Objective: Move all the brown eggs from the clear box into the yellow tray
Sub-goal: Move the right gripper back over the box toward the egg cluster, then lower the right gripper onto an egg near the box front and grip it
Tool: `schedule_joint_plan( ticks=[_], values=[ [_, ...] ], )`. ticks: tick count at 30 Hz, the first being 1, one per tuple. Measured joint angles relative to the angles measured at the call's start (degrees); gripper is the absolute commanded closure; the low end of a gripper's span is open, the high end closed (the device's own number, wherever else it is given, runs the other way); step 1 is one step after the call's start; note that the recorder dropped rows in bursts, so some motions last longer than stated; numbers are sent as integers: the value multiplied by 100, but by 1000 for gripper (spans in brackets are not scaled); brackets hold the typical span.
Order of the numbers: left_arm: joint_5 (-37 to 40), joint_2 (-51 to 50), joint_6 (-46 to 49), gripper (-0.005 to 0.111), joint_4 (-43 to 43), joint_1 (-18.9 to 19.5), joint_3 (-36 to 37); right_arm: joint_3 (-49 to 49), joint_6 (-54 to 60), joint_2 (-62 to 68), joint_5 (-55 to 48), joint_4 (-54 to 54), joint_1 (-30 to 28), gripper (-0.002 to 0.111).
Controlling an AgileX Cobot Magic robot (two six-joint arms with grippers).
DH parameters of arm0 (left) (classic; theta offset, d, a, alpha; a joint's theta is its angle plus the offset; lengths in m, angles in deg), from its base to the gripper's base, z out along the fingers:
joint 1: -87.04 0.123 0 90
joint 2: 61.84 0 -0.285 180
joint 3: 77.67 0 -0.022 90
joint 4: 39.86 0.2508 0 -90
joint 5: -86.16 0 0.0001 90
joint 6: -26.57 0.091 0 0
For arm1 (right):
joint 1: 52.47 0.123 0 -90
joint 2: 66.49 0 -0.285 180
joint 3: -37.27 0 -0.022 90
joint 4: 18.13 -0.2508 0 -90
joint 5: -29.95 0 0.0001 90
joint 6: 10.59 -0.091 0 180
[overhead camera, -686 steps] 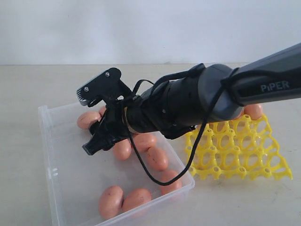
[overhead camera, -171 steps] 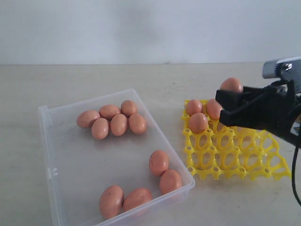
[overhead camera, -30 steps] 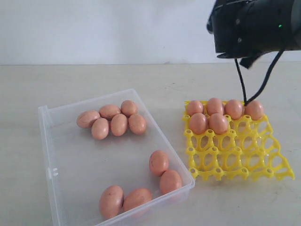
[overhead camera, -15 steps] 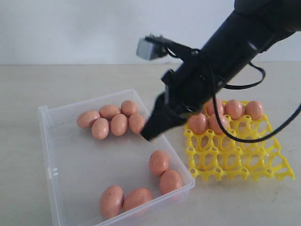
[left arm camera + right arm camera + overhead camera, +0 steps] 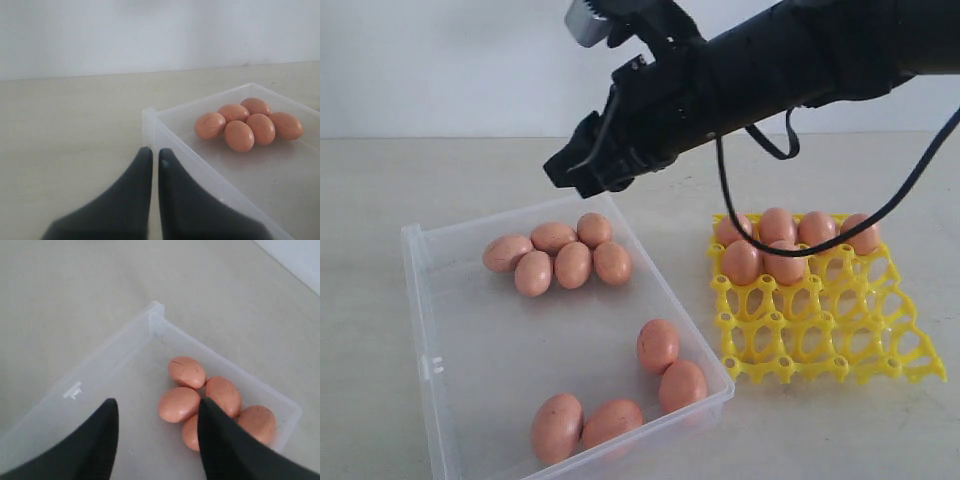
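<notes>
The right jaws stand well apart with nothing between them, hanging above the clear box [image 5: 115, 352], well clear of its floor. Directly beneath them a cluster of six brown eggs [image 5: 200, 395] lies packed shell against shell. Four more eggs [image 5: 620, 390] lie farther off toward the box's other end. Back along the arm, the yellow tray [image 5: 820, 340] holds six eggs. The left jaws are closed almost tip to tip and hold nothing, well over the counter [image 5: 70, 130] just outside a box corner. The risk is in the packing: a finger coming down could land on a neighbouring egg, cracking it or scattering the cluster, and a smooth oval shell pinched off-centre might squirt free.
</notes>
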Motion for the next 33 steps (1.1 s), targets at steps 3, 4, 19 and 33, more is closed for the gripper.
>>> schedule_joint_plan(
  ticks=[3,4,19,33],
  values=[
    [0,0,0,103,0,0,0,0,-780,134,291,256,425,64],
    [0,0,0,103,0,0,0,0,-1066,225,309,514,564,64],
    [0,0,0,103,0,0,0,0,-6479,790,-699,3279,1518,64],
    [0,0,0,103,0,0,0,74,-7184,1445,-900,2704,1518,64]
  ],
)
